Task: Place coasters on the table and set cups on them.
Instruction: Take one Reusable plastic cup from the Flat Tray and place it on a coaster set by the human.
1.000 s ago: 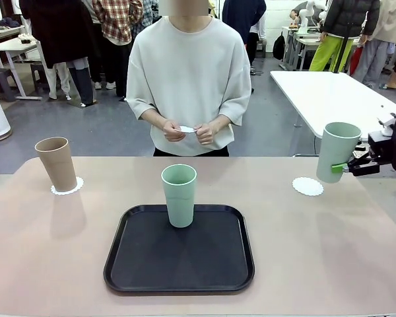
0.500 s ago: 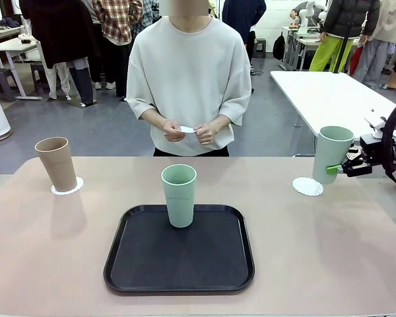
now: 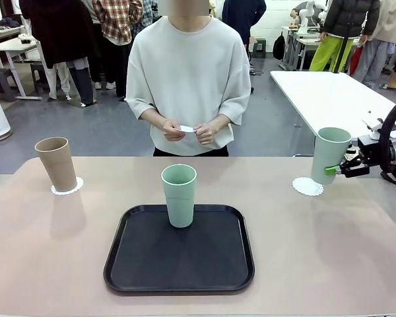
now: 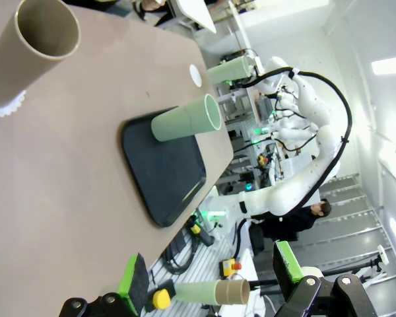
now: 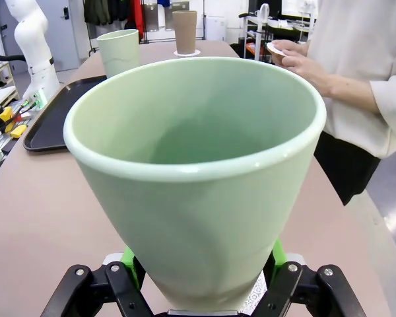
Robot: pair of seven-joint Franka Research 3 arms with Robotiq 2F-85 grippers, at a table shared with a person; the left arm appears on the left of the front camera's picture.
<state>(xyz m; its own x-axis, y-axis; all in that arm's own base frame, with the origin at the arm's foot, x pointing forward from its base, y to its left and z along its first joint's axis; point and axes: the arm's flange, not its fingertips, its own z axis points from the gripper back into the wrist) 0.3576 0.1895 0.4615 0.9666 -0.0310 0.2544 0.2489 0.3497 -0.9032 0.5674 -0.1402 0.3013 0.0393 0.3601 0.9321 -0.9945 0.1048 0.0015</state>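
At the table's (image 3: 66, 264) right, my right gripper (image 3: 336, 169) is shut on a mint green cup (image 3: 330, 155), held upright with its base just over the right edge of a white coaster (image 3: 307, 187). The right wrist view has this cup (image 5: 198, 178) between the green pads (image 5: 129, 257). A brown cup (image 3: 56, 163) stands on a coaster (image 3: 66, 186) at the far left. Another mint cup (image 3: 179, 195) stands in the black tray (image 3: 179, 264). The person holds a coaster (image 3: 187, 129) in both hands. My left gripper (image 4: 209, 274) is open, off the table's near side.
The person stands at the far edge, hands close to the body. A white table (image 3: 330, 92) lies behind the right arm. Bare tabletop stretches left and right of the tray and between it and the far edge.
My right gripper has carried the mint cup slightly left and lowered it, so its base now overlaps the right coaster. The person and other cups have not moved.
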